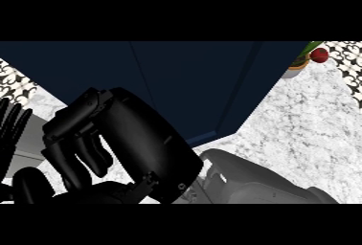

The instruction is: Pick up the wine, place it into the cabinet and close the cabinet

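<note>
The dark blue cabinet (198,81) fills the upper middle of the head view, with thin vertical seams showing on its front. Whether its door is fully closed I cannot tell. My right hand (141,143) is raised close to the camera in front of the cabinet's lower left part. Its back faces me, its fingers (92,153) hang relaxed, and it holds nothing. Its grey forearm (247,184) comes in from the lower right. My left hand (13,129) rests open at the left edge, fingers up. No wine bottle is visible.
White marble counter (304,124) stretches to the right of the cabinet. At the back right corner stands a pale pot (295,72) with green leaves and a red round thing (320,55). Patterned floor tiles (346,57) show at both upper sides.
</note>
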You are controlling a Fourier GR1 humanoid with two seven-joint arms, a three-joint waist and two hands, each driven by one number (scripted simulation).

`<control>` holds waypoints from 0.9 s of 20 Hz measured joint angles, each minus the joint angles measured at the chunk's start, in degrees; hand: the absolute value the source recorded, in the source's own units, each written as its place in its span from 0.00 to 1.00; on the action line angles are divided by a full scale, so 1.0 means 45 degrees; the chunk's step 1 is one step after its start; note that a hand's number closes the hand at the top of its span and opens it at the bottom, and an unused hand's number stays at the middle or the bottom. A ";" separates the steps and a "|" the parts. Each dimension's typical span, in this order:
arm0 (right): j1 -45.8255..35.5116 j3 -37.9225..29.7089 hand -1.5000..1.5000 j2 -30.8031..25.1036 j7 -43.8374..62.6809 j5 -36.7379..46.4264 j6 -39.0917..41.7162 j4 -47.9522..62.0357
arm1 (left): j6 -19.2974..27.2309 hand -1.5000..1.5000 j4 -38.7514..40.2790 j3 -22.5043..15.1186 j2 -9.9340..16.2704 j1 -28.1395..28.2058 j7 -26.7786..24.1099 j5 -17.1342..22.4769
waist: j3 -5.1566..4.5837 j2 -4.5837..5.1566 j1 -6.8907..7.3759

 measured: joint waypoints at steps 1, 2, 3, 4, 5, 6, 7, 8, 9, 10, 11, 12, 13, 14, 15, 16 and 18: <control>-0.0072 -0.0183 1.00 0.0032 -0.0170 -0.0171 0.0061 0.0264 | 0.0137 0.00 -0.0239 -0.0019 -0.0135 0.0154 -0.0002 -0.0112 | 0.0002 -0.0008 -0.0035; -0.0124 -0.0321 1.00 0.0057 -0.0514 -0.0390 0.0172 0.0675 | 0.0119 0.00 -0.0212 0.0074 -0.0151 0.0179 -0.0007 -0.0169 | 0.0006 -0.0010 -0.0065; -0.0130 -0.0593 1.00 0.0077 -0.0828 -0.0628 0.0421 0.1142 | 0.0051 0.00 -0.0198 0.0150 -0.0174 0.0243 -0.0051 -0.0212 | 0.0007 -0.0006 -0.0080; -0.0225 -0.0725 1.00 0.0094 -0.0881 -0.0813 0.0391 0.1345 | 0.0056 0.00 -0.0095 0.0184 -0.0252 0.0132 -0.0048 -0.0300 | 0.0008 -0.0005 -0.0124; -0.0134 -0.0874 1.00 0.0105 -0.1248 -0.0999 0.0558 0.1769 | 0.0007 0.00 -0.0051 0.0202 -0.0284 0.0109 -0.0024 -0.0348 | 0.0010 -0.0006 -0.0139; -0.0204 -0.1056 1.00 0.0115 -0.1461 -0.1220 0.0631 0.2130 | -0.0051 0.00 0.0049 0.0269 -0.0295 0.0042 0.0016 -0.0366 | 0.0011 -0.0002 -0.0157; -0.0107 -0.1230 1.00 0.0123 -0.1684 -0.1340 0.0810 0.2400 | -0.0013 0.00 0.0032 0.0346 -0.0292 -0.0033 0.0171 -0.0305 | 0.0011 -0.0006 -0.0182; -0.0167 -0.1425 1.00 0.0130 -0.1934 -0.1486 0.0920 0.2820 | -0.0055 0.00 0.0164 0.0427 -0.0284 -0.0176 0.0210 -0.0325 | 0.0013 -0.0003 -0.0195; -0.0160 -0.1638 1.00 0.0135 -0.2030 -0.1556 0.1038 0.3105 | -0.0001 0.00 0.0173 0.0472 -0.0317 -0.0224 0.0288 -0.0364 | 0.0013 -0.0005 -0.0214; -0.0141 -0.1758 1.00 0.0138 -0.2155 -0.1608 0.1142 0.3344 | 0.0011 0.00 0.0183 0.0507 -0.0396 -0.0231 0.0276 -0.0488 | 0.0015 -0.0010 -0.0230; 0.0080 -0.1878 1.00 0.0081 -0.2336 -0.1585 0.1396 0.3511 | -0.0064 0.00 0.0139 0.0630 -0.0361 -0.0157 0.0330 -0.0450 | 0.0014 -0.0016 -0.0244; 0.0119 -0.2093 1.00 0.0074 -0.2532 -0.1551 0.1613 0.3805 | -0.0078 0.00 0.0102 0.0744 -0.0335 -0.0220 0.0382 -0.0438 | 0.0015 -0.0016 -0.0254; 0.0048 -0.2134 1.00 0.0077 -0.2723 -0.1594 0.1649 0.4161 | -0.0084 0.00 0.0005 0.0773 -0.0394 -0.0164 0.0428 -0.0484 | 0.0023 -0.0023 -0.0248; 0.0196 -0.2197 1.00 0.0093 -0.2930 -0.1480 0.1826 0.4359 | -0.0175 0.00 0.0124 0.0871 -0.0416 -0.0210 0.0423 -0.0507 | 0.0022 -0.0033 -0.0266; 0.0255 -0.2417 1.00 -0.0024 -0.3103 -0.1485 0.2134 0.4562 | -0.0145 0.00 -0.0024 0.0879 -0.0508 -0.0099 0.0424 -0.0570 | 0.0020 -0.0045 -0.0262; 0.0338 -0.2520 1.00 -0.0108 -0.3282 -0.1438 0.2417 0.4701 | -0.0125 0.00 -0.0275 0.0852 -0.0625 0.0164 0.0425 -0.0634 | 0.0015 -0.0075 -0.0244; 0.0253 -0.2808 1.00 -0.0128 -0.3777 -0.1474 0.3077 0.5252 | -0.0257 0.00 -0.0119 0.0954 -0.0664 0.0053 0.0504 -0.0584 | -0.0007 -0.0152 -0.0219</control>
